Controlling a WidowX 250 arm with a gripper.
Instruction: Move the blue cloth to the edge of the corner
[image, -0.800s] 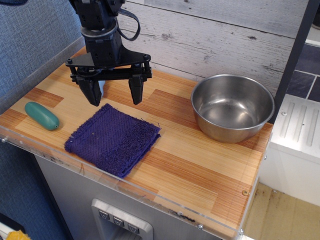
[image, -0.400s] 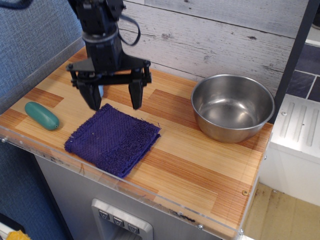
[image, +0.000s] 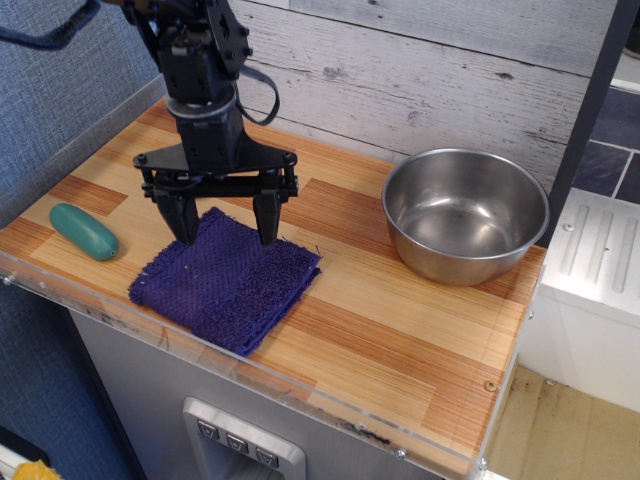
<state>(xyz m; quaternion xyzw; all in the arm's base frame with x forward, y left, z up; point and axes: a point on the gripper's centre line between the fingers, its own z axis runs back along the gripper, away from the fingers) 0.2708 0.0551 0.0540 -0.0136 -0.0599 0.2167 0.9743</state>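
Black two-fingered tool spread wide, gripping nothing, fingertips over rear edge of dark blue-purple fuzzy folded cloth, striped wood-grain tabletop, teal oval object left, steel bowl right

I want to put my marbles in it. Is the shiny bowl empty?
Empty. The steel bowl sits upright on the counter, and its bare shiny bottom shows with nothing lying inside.

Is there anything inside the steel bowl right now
No, the steel bowl shows only its bare shiny inside, while the blue cloth lies on the countertop beside it.
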